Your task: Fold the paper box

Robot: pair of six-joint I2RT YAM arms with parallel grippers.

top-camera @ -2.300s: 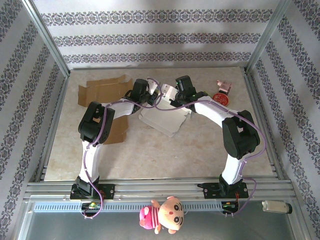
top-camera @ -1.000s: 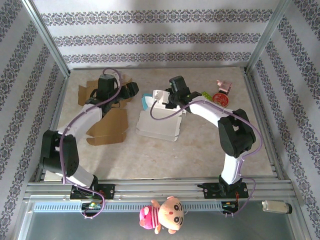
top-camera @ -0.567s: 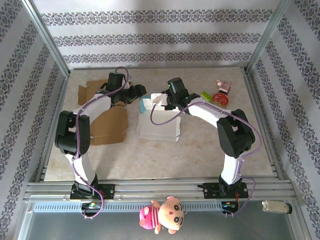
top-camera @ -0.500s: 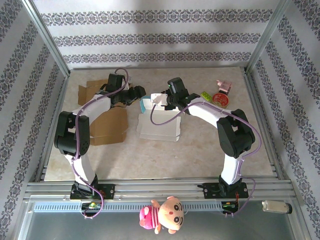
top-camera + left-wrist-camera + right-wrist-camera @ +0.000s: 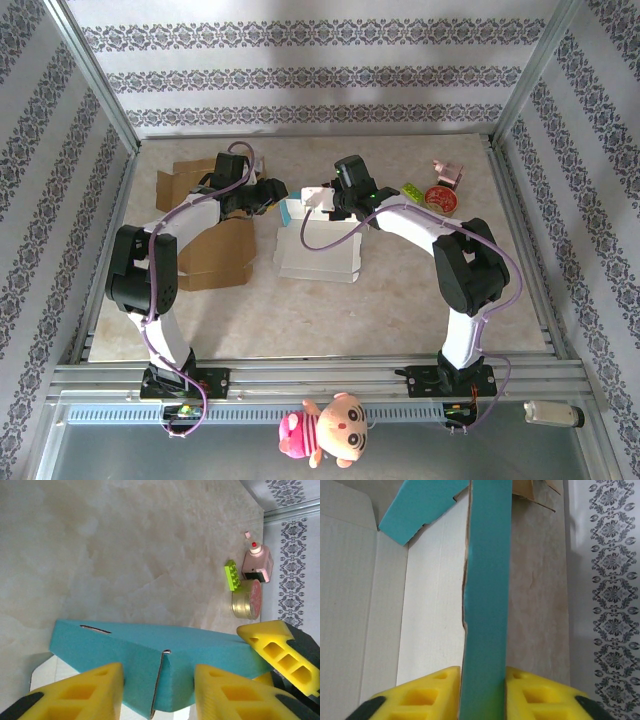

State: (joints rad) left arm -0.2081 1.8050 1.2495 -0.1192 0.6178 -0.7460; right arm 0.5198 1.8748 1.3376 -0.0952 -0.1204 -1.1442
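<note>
Biggest worry for me was the corner tearing. The right gripper (image 5: 482, 672) had its jaws partly open around the upright teal flap (image 5: 487, 580). The flap's edge already looked a bit ragged in the right wrist view, so any pull against the grain could've ripped it along the crease.

Second worry was the left gripper (image 5: 159, 680). Its jaws straddled the teal corner with the fold seam sitting between the pads, and I honestly couldn't tell if they were pressing on it or just hovering round it. If they closed off-centre, I'd guess the corner would buckle instead of folding cleanly.

Nothing pinned the base either, so the whole box could've slid or lifted. The two grippers were also really close together, close enough that a bump looked possible.

As for where stuff was, the paper box (image 5: 318, 255) sat just to the right of the brown cardboard (image 5: 215, 250), apart from it. Both grippers were at the box's far edge, beyond the cardboard's right side. The left one was on the corner nearest the cardboard and the right one was just past it. Most of the box lay toward the arm bases from both hands, with only that raised teal edge reaching up into the fingers.
</note>
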